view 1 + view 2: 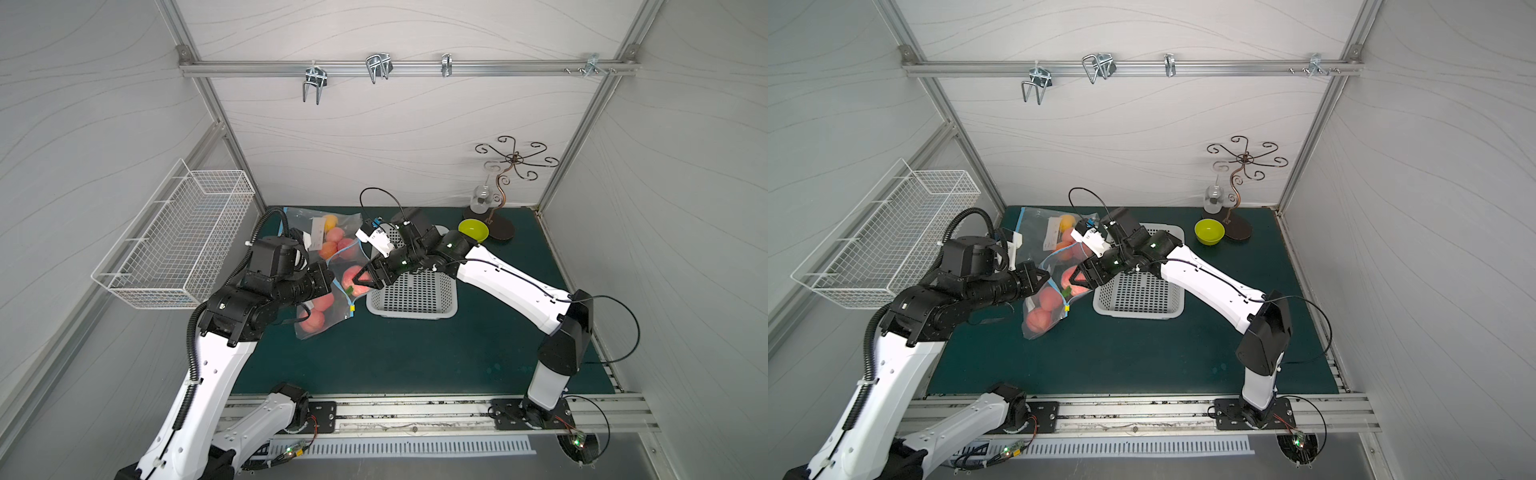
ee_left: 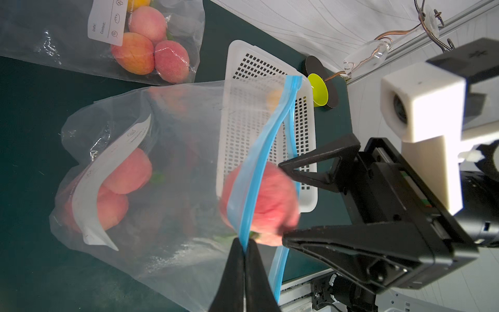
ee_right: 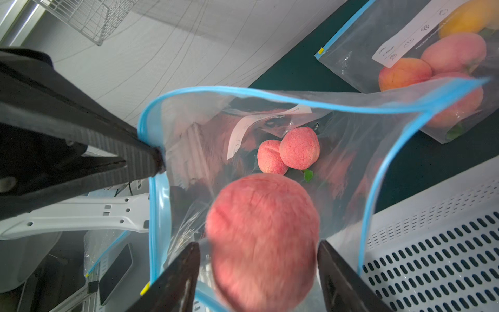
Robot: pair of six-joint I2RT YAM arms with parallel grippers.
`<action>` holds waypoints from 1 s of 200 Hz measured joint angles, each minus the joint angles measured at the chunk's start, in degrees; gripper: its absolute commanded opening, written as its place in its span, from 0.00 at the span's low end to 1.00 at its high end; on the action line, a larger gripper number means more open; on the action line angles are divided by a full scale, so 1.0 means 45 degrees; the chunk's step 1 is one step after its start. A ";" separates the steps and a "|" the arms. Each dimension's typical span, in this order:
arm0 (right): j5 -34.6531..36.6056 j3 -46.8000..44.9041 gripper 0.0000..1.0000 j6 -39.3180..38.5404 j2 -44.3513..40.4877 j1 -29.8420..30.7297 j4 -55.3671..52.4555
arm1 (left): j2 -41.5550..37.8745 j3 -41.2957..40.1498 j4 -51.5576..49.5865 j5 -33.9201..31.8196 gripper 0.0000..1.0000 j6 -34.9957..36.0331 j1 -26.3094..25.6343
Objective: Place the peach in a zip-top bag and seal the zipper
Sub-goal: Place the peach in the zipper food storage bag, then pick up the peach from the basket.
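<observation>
The left pincer (image 2: pixel 244 244) pinches the bag rim (image 2: pixel 258 173); the right pincer (image 3: pixel 258 244), spread, flanks the peach (image 3: pixel 262 216). Rim slip could spill it.

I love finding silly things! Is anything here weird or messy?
Nothing looks spilled or broken. The only funny thing: a clear stemmed glass hangs upside down from the curly metal stand in the back corner, beside the lime-green bowl.
</observation>
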 measured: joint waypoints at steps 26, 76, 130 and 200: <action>0.0141 0.0024 0.75 -0.0180 -0.0073 -0.0005 0.0029 | 0.0000 0.0000 0.0000 -0.0005 0.00 0.0000 0.0000; 0.0597 -0.0826 0.74 0.0403 -0.1093 -0.1039 0.0724 | 0.0000 0.0000 0.0000 -0.0010 0.00 0.0005 0.0000; 0.3128 -0.2254 0.73 0.1511 -0.1622 -0.3502 0.1229 | -0.0005 -0.0005 0.0010 -0.0010 0.00 0.0005 0.0000; 0.6348 -0.0699 0.72 0.1001 0.1792 -0.4138 0.0189 | -0.0019 -0.0073 0.0019 -0.0005 0.00 0.0005 0.0000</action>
